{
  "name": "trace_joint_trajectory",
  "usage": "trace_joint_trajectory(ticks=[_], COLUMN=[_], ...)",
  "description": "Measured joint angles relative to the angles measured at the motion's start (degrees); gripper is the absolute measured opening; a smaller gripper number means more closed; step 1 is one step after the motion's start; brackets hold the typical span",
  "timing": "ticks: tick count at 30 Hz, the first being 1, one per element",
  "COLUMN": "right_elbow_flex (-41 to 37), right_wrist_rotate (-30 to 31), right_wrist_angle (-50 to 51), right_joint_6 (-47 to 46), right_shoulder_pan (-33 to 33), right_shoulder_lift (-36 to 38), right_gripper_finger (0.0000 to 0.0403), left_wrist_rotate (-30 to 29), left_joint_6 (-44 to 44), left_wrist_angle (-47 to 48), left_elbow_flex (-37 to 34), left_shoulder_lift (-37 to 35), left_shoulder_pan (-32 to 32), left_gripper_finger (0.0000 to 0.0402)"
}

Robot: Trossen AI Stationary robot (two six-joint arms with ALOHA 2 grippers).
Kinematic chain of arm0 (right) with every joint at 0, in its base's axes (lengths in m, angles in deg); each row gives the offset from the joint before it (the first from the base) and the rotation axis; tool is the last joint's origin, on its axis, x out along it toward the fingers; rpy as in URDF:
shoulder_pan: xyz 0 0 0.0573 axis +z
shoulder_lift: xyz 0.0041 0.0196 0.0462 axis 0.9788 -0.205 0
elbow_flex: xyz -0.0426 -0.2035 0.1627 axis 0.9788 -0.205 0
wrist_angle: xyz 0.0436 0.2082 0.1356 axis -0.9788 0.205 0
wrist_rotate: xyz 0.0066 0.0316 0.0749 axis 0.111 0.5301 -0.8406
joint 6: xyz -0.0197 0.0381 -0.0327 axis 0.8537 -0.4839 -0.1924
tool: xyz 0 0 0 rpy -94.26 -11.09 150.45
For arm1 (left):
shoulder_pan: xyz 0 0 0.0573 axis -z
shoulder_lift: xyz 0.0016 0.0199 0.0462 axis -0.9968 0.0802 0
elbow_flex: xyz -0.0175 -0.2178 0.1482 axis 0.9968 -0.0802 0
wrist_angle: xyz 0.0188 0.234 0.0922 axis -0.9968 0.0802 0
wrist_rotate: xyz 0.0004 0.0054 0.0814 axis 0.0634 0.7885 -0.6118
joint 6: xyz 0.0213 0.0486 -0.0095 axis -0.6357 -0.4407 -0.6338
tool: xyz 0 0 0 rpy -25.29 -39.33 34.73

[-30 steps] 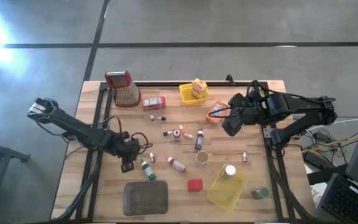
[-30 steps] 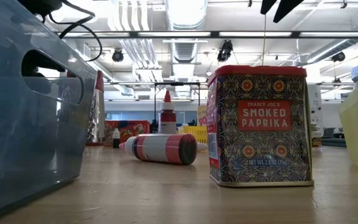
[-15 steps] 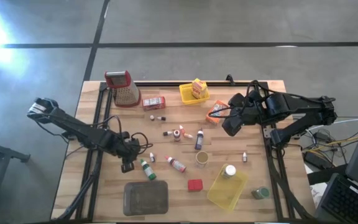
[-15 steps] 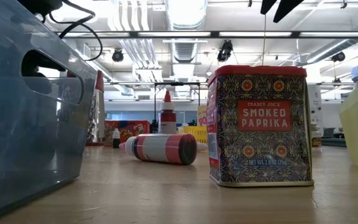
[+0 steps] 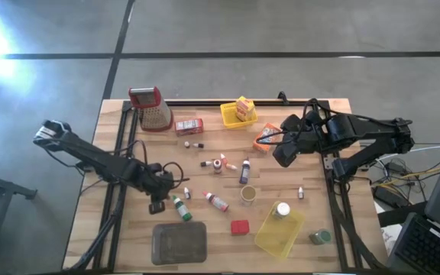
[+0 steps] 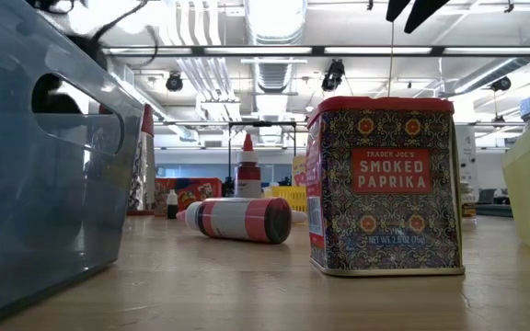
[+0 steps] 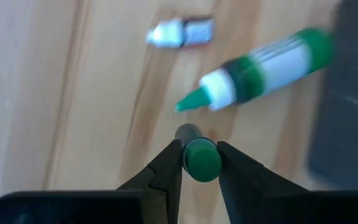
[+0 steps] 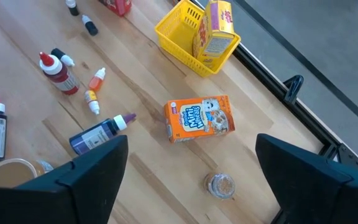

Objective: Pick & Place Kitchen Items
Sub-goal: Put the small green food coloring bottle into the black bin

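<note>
High view shows the wooden table (image 5: 128, 229) carrying, largest first, a grey tray (image 5: 179, 242) at the near edge, with nothing seen inside it, then a yellow basket (image 5: 270, 238) lying near the right corner with a white-capped jar (image 5: 282, 209) in it, and a smaller yellow basket (image 5: 231, 117) at the far edge holding a yellow box (image 5: 244, 108). An orange box (image 5: 266, 138) lies flat just beside the right hand (image 5: 283, 152), whose fingers stand spread and grasp nothing. Left of the table's middle, the left hand (image 7: 199, 163) is clenched on a small green-capped bottle (image 7: 201, 159), with a larger green bottle (image 7: 260, 70) lying on the table close by, next to the tray. A red paprika tin (image 6: 385, 184) stands upright near the tray.
</note>
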Motion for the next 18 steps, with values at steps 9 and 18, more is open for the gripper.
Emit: trace_joint_trajectory(ticks=[9, 18], right_elbow_flex=[0.00, 0.00], right_wrist_rotate=[0.00, 0.00], right_wrist_angle=[0.00, 0.01], right_joint_6=[0.00, 0.01], right_shoulder_pan=[0.00, -0.02], right_shoulder_lift=[0.00, 0.00], right_gripper_finger=[0.0316, 0.0291], left_wrist_rotate=[-0.06, 0.44], left_joint_6=[-6.19, -10.56], left_wrist_angle=[-0.33, -11.15], left_elbow_flex=[12.45, 16.39], left_shoulder_lift=[-0.06, 0.16], left_shoulder_pan=[0.00, 0.35], left_gripper_finger=[0.0092, 0.0092])
